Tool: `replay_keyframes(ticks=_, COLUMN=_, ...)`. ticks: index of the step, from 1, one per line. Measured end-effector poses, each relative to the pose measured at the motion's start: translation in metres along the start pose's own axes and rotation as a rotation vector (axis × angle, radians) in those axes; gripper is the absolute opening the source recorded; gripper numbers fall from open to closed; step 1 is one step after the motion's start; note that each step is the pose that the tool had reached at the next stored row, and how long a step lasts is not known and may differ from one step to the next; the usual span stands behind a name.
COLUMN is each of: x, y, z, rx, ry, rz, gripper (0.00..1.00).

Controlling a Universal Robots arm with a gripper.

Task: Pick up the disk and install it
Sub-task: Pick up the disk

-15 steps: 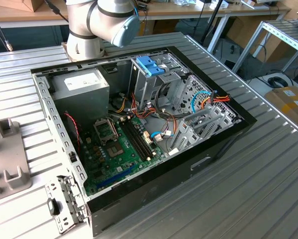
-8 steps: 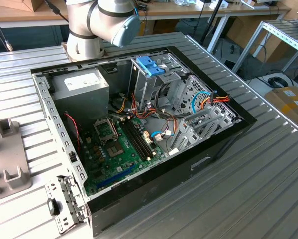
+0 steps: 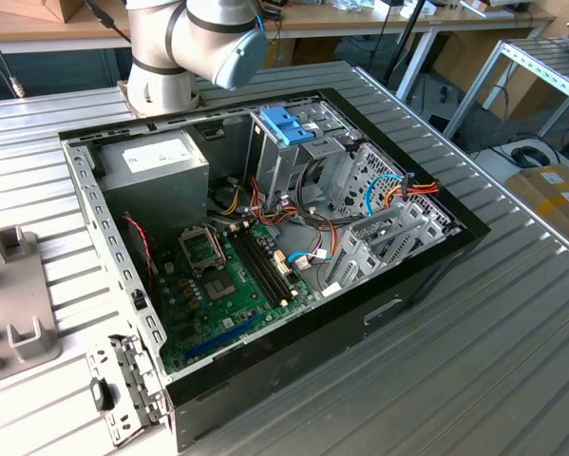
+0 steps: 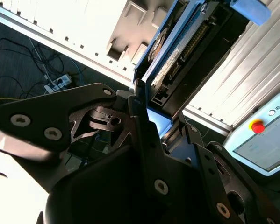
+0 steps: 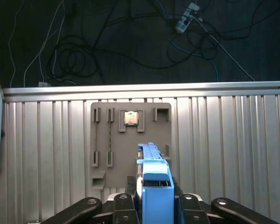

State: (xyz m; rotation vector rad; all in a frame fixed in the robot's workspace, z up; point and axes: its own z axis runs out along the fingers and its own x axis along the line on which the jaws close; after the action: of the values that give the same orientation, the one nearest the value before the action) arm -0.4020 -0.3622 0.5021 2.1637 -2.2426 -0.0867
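Where the first wrist view looks down past the black gripper [image 5: 154, 189], its 2 fingers are pressed against either side of the disk [image 5: 154, 170], which is held edge-on so that mainly its blue plastic frame shows. Beyond the disk lies a grey fixture plate [image 5: 125, 149] with several slots and pockets, and 1 pocket holds a small square processor chip [image 5: 131, 118]. The plate rests on a ribbed metal tabletop [image 5: 224, 154], and past the tabletop's edge is a dark floor with loose cables [image 5: 83, 56] and a power strip [image 5: 186, 21]. In the second wrist view the gripper [image 4: 161, 116] pinches the disk [image 4: 177, 51] at 1 end (the blue frame edge, a pin connector and part of the white label are visible), and the disk is lifted clear, with the grey plate apart from it in the background. A control pendant [image 4: 266, 140] with a red button sits at the side. In the exterior view an open computer case [image 3: 360, 313] lies on the tabletop [image 3: 474, 361], showing a green motherboard [image 3: 227, 285], a grey power-supply box [image 3: 156, 166] and a metal drive cage [image 3: 298, 171] topped by a blue handle [image 3: 286, 126]. The robot arm [image 3: 189, 38] rises behind the case, and the fixture plate [image 3: 13, 313] sits at the exterior view's left.
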Motion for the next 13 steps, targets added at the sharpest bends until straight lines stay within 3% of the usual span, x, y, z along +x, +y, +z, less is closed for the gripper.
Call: replay_keyframes(ticks=13, x=-0.0001, y=-0.0027, z=-0.0001, rx=0.0001, ry=0.0000, rz=0.000, gripper=0.37)
